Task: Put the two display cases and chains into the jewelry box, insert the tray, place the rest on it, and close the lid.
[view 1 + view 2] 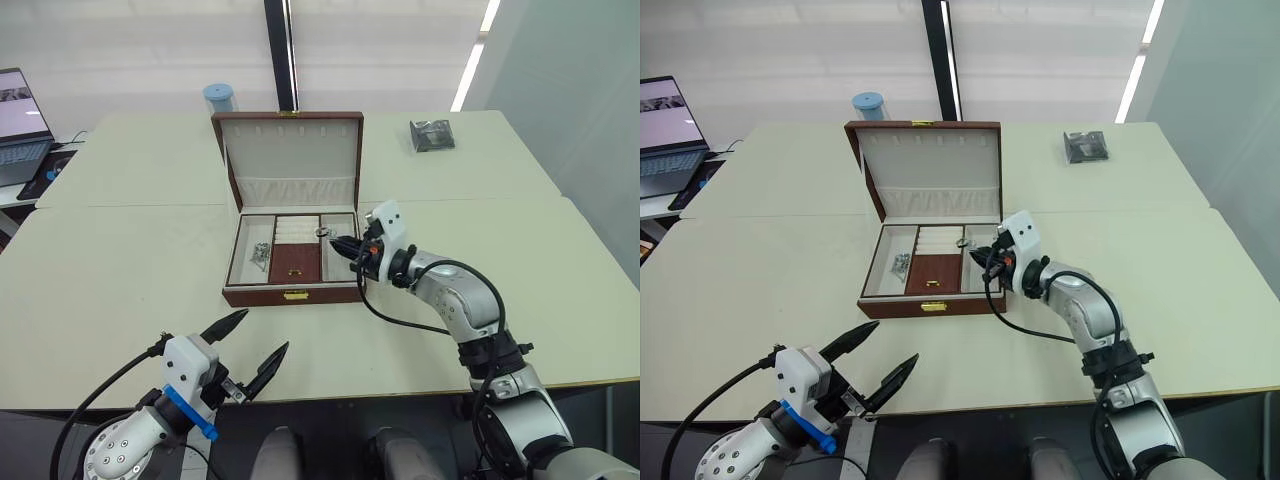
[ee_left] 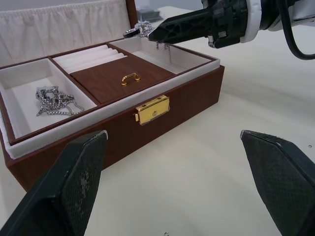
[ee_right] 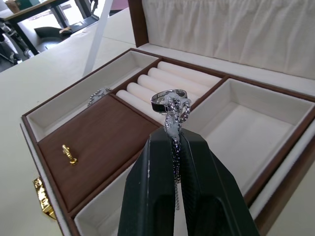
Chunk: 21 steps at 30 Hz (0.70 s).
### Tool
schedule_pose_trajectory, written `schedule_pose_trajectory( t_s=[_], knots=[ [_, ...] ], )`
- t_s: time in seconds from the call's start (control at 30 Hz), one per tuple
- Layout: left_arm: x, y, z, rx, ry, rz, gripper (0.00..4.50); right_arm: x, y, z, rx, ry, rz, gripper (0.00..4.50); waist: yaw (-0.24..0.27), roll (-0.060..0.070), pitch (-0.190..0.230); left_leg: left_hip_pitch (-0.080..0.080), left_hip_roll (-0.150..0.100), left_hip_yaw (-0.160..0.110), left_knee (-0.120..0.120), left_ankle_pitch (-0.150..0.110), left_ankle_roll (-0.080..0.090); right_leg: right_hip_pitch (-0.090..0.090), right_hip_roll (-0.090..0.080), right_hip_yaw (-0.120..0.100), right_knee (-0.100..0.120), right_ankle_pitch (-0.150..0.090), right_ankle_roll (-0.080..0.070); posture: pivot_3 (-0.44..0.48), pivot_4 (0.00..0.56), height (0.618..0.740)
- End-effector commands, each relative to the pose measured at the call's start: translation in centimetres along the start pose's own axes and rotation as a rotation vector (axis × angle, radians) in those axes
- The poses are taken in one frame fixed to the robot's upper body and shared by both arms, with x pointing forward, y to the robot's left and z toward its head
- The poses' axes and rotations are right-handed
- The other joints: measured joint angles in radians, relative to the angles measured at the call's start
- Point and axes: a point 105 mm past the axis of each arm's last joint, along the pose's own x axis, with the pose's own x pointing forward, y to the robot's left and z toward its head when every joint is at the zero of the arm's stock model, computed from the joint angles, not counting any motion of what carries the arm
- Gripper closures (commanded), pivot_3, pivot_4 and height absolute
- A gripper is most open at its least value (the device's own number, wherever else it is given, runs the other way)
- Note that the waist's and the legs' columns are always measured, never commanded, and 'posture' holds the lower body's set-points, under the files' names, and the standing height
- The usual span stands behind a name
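Note:
The brown jewelry box stands open mid-table, its cream-lined lid upright. The tray sits inside it, gold handle on its brown centre. A heap of silver chains lies in the tray's left compartment. My right gripper is shut on a thin silver chain with a round ring end, held over the tray between the ridged centre and the right compartment. My left gripper hangs open above the table's front edge, well short of the box. The display cases are hidden.
A dark square packet lies at the back right of the table. A blue-lidded cup stands behind the lid. A laptop sits at the far left. Bare tabletop surrounds the box.

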Motion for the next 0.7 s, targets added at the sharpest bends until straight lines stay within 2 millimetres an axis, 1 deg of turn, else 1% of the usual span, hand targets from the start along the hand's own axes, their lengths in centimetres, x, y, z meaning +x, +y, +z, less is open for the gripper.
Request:
schedule_pose_trajectory(
  t_s=[0.03,0.07,0.1,0.23,0.27,0.3,0.37,0.4,0.47,0.53,0.63,0.67,0.7],
  knots=[
    [0.4,-0.2,1.1,0.029,-0.034,-0.014,0.0,-0.1,0.0,1.8,-0.016,-0.073,-0.014,4.49,0.0,0.0,0.0,0.0,0.0,0.0,0.0,0.0,0.0,0.0,0.0,0.0,0.0,0.0,0.0,0.0,0.15,0.74],
    [0.4,-0.1,1.1,0.029,-0.034,-0.015,0.0,-0.2,-0.1,1.9,-0.013,-0.077,-0.018,3.83,0.0,0.0,0.0,0.0,0.0,0.0,0.0,0.0,0.0,0.0,0.0,0.0,0.0,0.0,0.0,0.0,0.15,0.74],
    [0.5,-0.1,1.1,0.03,-0.035,-0.016,0.0,-0.2,-0.1,1.9,-0.01,-0.081,-0.019,3.66,0.0,0.0,0.0,0.0,0.0,0.0,0.0,0.0,0.0,0.0,0.0,0.0,0.0,0.0,0.0,0.0,0.15,0.74],
    [0.7,0.0,1.1,0.031,-0.036,-0.027,0.0,-0.5,-0.1,2.1,-0.006,-0.088,-0.017,2.54,0.0,0.0,0.0,0.0,0.0,0.0,0.0,0.0,0.0,0.0,0.0,0.0,0.0,0.0,0.0,0.0,0.15,0.74],
    [0.8,0.0,1.1,0.031,-0.036,-0.031,0.0,-0.5,0.0,2.1,-0.008,-0.089,-0.017,2.44,0.0,0.0,0.0,0.0,0.0,0.0,0.0,0.0,0.0,0.0,0.0,0.0,0.0,0.0,0.0,0.0,0.15,0.74],
    [0.8,0.0,1.1,0.03,-0.036,-0.033,0.0,-0.6,0.0,2.1,-0.008,-0.091,-0.017,2.07,0.0,0.0,0.0,0.0,0.0,0.0,0.0,0.0,0.0,0.0,0.0,0.0,0.0,0.0,0.0,0.0,0.15,0.74],
    [0.9,0.1,1.1,0.028,-0.037,-0.036,0.0,-0.7,0.0,2.2,-0.008,-0.096,-0.017,1.68,0.0,0.0,0.0,0.0,0.0,0.0,0.0,0.0,0.0,0.0,0.0,0.0,0.0,0.0,0.0,0.0,0.15,0.74],
    [0.9,0.1,1.0,0.025,-0.036,-0.036,0.0,-0.8,0.0,2.2,-0.008,-0.097,-0.018,1.42,0.0,0.0,0.0,0.0,0.0,0.0,0.0,0.0,0.0,0.0,0.0,0.0,0.0,0.0,0.0,0.0,0.15,0.74],
    [1.0,0.2,0.9,0.013,-0.031,-0.036,0.0,-1.0,-0.1,2.1,-0.005,-0.103,-0.02,0.81,0.0,0.0,0.0,0.0,0.0,0.0,0.0,0.0,0.0,0.0,0.0,0.0,0.0,0.0,0.0,0.0,0.15,0.74],
    [1.0,0.3,0.8,0.001,-0.026,-0.032,0.0,-1.3,0.0,2.1,-0.028,-0.112,-0.007,0.08,0.0,0.0,0.0,0.0,0.0,0.0,0.0,0.0,0.0,0.0,0.0,0.0,0.0,0.0,0.0,0.0,0.15,0.74],
    [1.0,0.6,0.6,-0.011,-0.014,-0.024,0.0,-1.9,0.1,2.3,-0.079,-0.128,0.021,0.03,0.0,0.0,0.0,0.0,0.0,0.0,0.0,0.0,0.0,0.0,0.0,0.0,0.0,0.0,0.0,0.0,0.15,0.74],
    [0.9,0.8,0.5,-0.018,-0.003,-0.022,0.0,-2.3,-0.1,2.4,-0.092,-0.137,0.026,0.03,0.0,0.0,0.0,0.0,0.0,0.0,0.0,0.0,0.0,0.0,0.0,0.0,0.0,0.0,0.0,0.0,0.15,0.74],
    [0.8,1.1,0.2,-0.033,0.025,-0.025,0.0,-3.1,-0.7,2.6,-0.107,-0.144,0.03,0.03,0.0,0.0,0.0,0.0,0.0,0.0,0.0,0.0,0.0,0.0,0.0,0.0,0.0,0.0,0.0,0.0,0.15,0.74]
  ],
)
